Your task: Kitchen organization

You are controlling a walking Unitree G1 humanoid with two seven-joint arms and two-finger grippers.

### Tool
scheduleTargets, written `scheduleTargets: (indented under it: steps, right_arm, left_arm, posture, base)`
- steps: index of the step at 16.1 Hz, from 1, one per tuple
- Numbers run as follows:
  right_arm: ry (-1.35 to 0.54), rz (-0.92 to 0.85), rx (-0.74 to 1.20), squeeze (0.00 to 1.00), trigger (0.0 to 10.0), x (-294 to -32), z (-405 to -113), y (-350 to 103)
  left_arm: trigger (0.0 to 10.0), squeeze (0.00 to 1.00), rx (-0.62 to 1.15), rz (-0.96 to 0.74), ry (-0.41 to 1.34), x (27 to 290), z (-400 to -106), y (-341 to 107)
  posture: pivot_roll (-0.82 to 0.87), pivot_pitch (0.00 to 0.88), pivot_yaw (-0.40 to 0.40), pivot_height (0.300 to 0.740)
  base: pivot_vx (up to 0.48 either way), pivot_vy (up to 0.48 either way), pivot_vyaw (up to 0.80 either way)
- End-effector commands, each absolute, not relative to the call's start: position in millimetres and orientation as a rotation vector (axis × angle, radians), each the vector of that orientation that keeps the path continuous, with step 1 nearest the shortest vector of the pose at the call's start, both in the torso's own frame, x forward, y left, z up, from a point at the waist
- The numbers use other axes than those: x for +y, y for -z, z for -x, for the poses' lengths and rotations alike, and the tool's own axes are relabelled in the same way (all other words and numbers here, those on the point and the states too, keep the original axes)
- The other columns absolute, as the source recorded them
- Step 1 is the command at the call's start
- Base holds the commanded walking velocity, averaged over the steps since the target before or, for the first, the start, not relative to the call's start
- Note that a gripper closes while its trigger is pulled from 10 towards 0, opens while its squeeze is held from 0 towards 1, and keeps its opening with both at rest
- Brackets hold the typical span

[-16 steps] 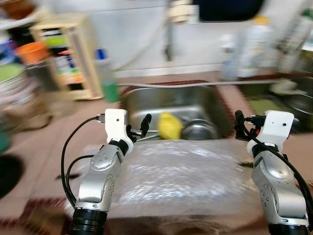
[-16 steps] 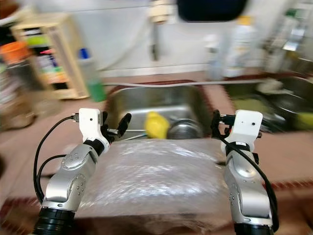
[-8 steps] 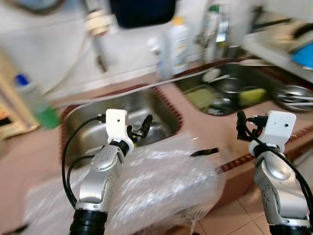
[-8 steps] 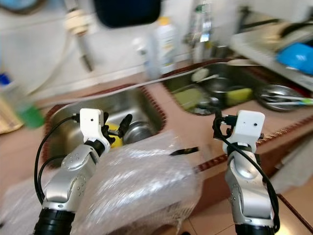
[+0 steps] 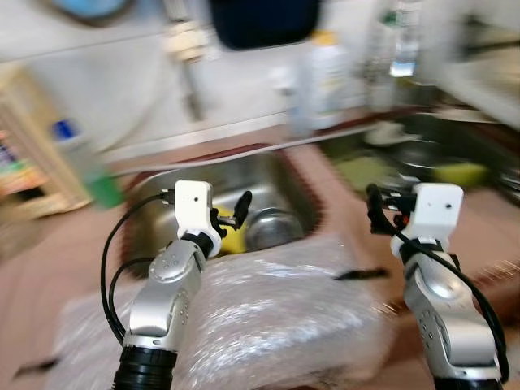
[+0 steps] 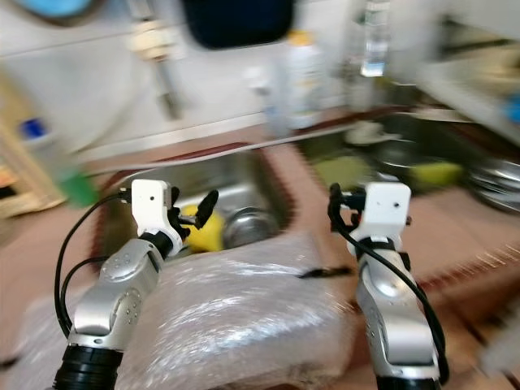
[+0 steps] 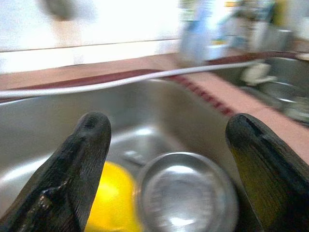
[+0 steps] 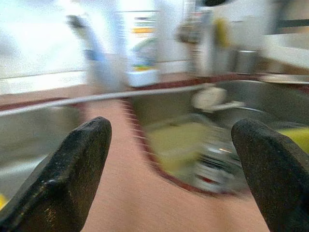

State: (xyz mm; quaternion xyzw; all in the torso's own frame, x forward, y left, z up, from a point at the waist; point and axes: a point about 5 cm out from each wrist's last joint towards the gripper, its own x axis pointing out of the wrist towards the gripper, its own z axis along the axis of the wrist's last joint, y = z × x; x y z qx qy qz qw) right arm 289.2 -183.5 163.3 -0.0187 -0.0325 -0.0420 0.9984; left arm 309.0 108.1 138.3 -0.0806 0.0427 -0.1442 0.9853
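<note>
Both my grippers, left gripper (image 7: 166, 159) and right gripper (image 8: 169, 164), are spread wide and empty. Below: one steel sink (image 7: 159, 101) holding one metal bowl (image 7: 186, 195) beside one yellow thing (blurred) (image 7: 113, 198).

Head views downward over sink (image 5: 219, 195), blurred

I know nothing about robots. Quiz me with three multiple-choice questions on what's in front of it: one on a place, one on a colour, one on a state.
1. Where is the metal bowl?
A. in the sink
B. on the plastic wrap
C. on the floor

2. What colour is the object beside it?
A. red
B. yellow
C. black

3. How is the left gripper?
A. shut on a cup
B. shut, empty
C. open

Answers:
1 A: it sits in the sink.
2 B: the yellow object touches the bowl's side.
3 C: its fingers stand wide apart.
</note>
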Motion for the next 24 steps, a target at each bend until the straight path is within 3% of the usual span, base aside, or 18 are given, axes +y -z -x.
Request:
scheduleTargets:
  steps: [1,13,19,24]
  right_arm:
    - [0.077,0.023,-0.087,0.00,10.0,-182.4,-290.7,-168.7]
    - [0.067,0.020,-0.066,0.00,10.0,-184.1,-291.2,-167.4]
    - [0.010,0.018,-0.062,0.00,10.0,-178.1,-299.6,-172.0]
    - [0.033,0.071,-0.155,0.00,10.0,-178.4,-296.7,-187.4]
  left_arm:
    - [10.0,0.00,0.058,0.165,0.271,111.1,-311.2,-146.2]
    - [10.0,0.00,0.074,0.144,0.191,117.8,-313.0,-145.6]
    - [10.0,0.00,0.034,0.130,0.055,132.3,-314.4,-147.5]
    - [10.0,0.00,-0.129,0.016,-0.018,148.7,-304.9,-169.6]
  posture:
    - [-0.04,0.000,0.134,0.740]
    - [-0.03,0.000,0.128,0.740]
    - [-0.02,0.000,0.066,0.740]
    - [-0.01,0.000,0.061,0.740]
  base:
    - [0.000,0.000,0.80]
    - [0.000,0.000,0.00]
    - [0.000,0.000,0.63]
    - [0.000,0.000,0.00]
